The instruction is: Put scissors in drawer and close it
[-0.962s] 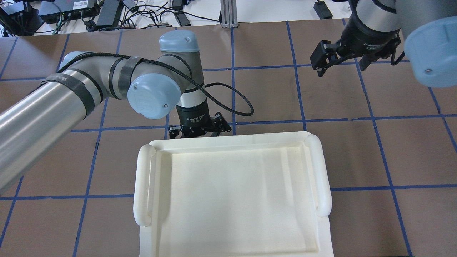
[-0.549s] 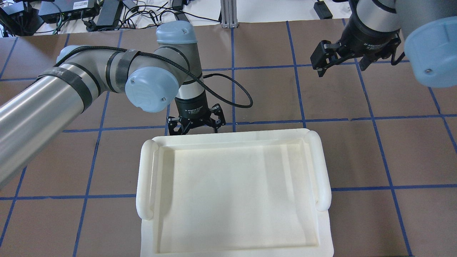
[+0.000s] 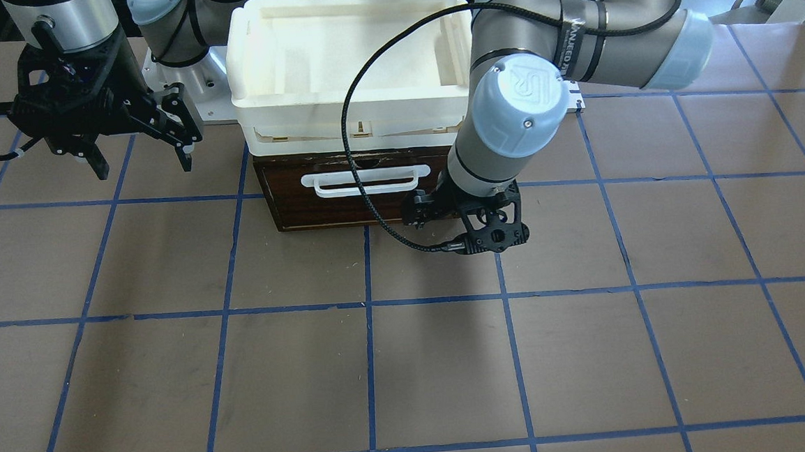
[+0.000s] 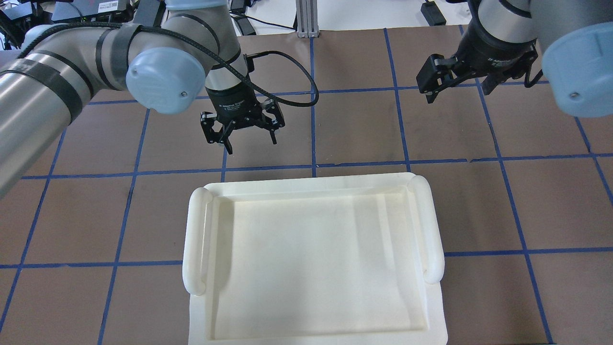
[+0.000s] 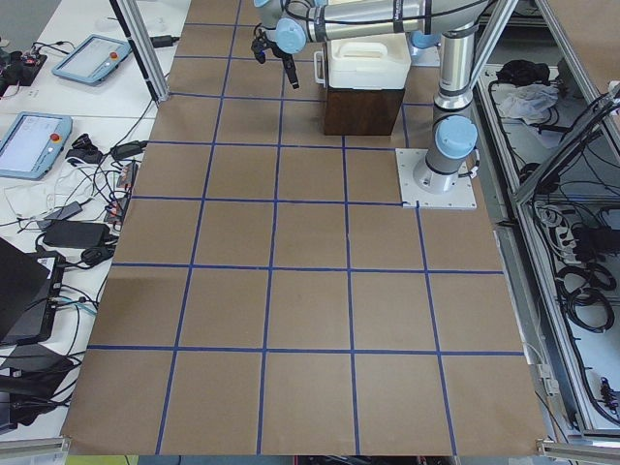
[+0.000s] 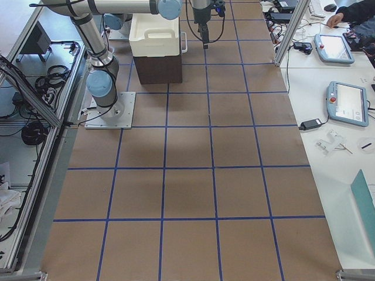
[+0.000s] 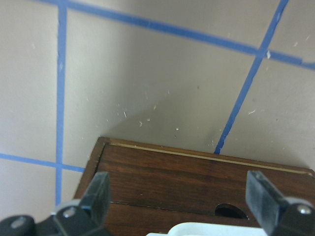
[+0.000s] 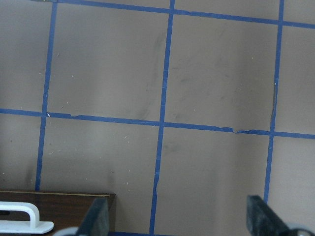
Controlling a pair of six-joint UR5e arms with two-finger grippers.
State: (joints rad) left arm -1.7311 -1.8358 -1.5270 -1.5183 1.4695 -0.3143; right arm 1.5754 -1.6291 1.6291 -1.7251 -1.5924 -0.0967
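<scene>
Half a second ago the left gripper was pressed close against the far edge of the white tray; it has since drawn back over the table and now hangs clear of that edge.

The drawer sits under the tray. In the front view its dark brown panel looks flush with the cabinet and its white bar handle is untouched. The scissors show in no view.

Left gripper: jaws spread wide, holding nothing and touching nothing. Its fingers point straight down just in front of the drawer's end on the robot's left. Its wrist camera looks down on the top edge of the brown panel, framed between the two fingers. The left arm comes in low with the elbow bent and the wrist upright, a black cable looping off it.

Right gripper: jaws also wide apart and empty, tilted above the table, well off the drawer's other end.

Counted: one drawer, one bar handle, one tray with two rounded side grips, two arms, two grippers
</scene>
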